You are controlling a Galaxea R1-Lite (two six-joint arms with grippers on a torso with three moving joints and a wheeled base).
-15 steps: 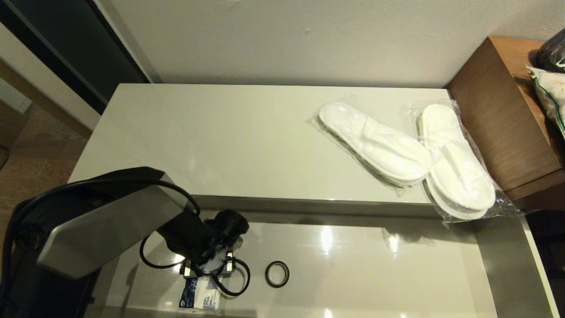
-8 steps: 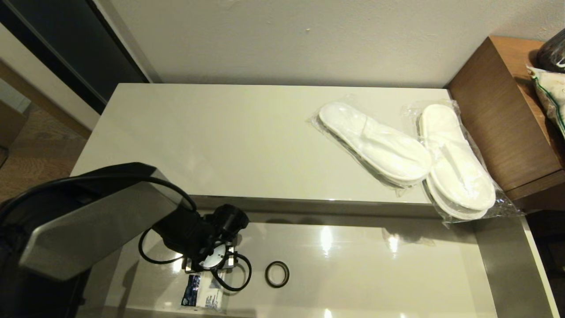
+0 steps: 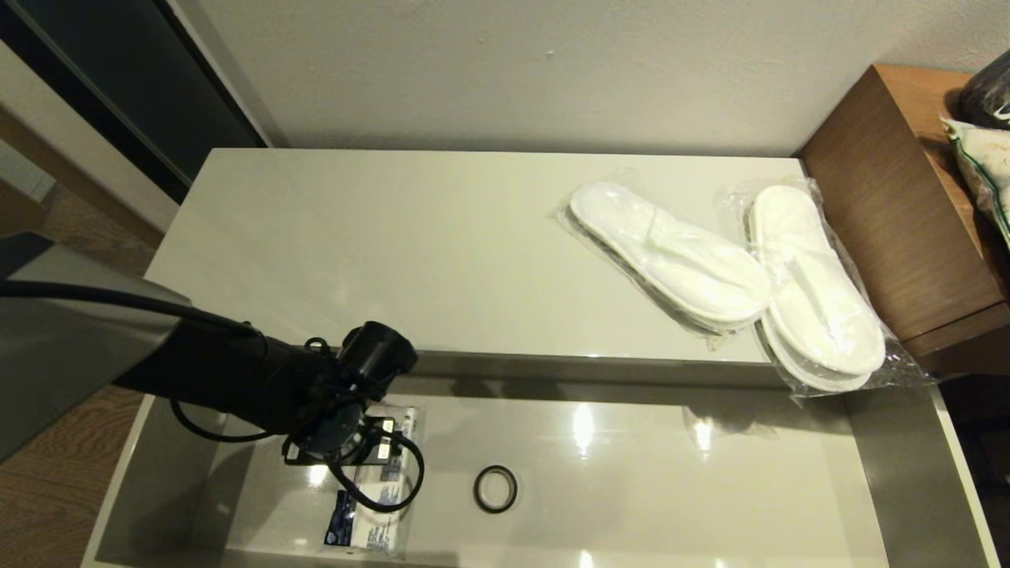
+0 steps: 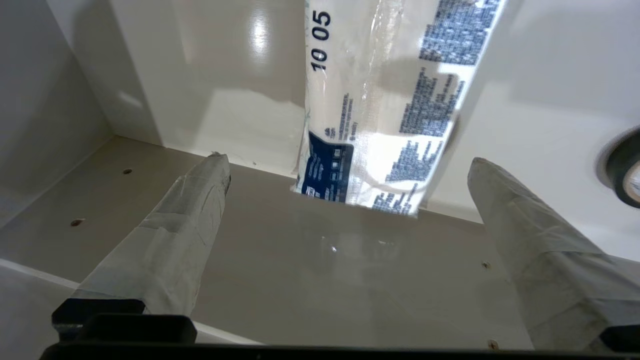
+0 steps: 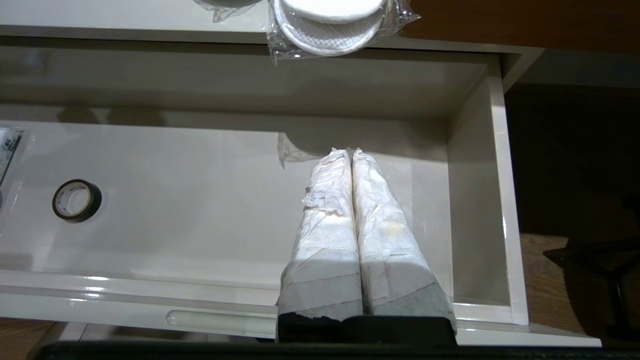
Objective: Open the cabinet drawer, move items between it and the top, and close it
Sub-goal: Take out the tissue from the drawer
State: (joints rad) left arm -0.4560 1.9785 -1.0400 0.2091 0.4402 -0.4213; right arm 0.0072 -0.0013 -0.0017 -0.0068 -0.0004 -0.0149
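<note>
Left arm (image 3: 118, 347): broad silver-grey upper shell, black forearm and wrist, round black camera housing. Thin black cables run along it, loop under wrist. Left gripper (image 4: 345, 200): two tapered fingers (image 4: 170, 235) wrapped in pale grey tape, black base. Right gripper (image 5: 351, 155): same taped fingers, wrinkled wrap, black mount.

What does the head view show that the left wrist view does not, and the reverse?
Only the head view: two bagged slipper pairs on the top, beside the brown desk, and the left arm over the open drawer.
Only the left wrist view: the left pincer open and empty, and the print "10 05".
Both: the packet and the black ring in the drawer.
</note>
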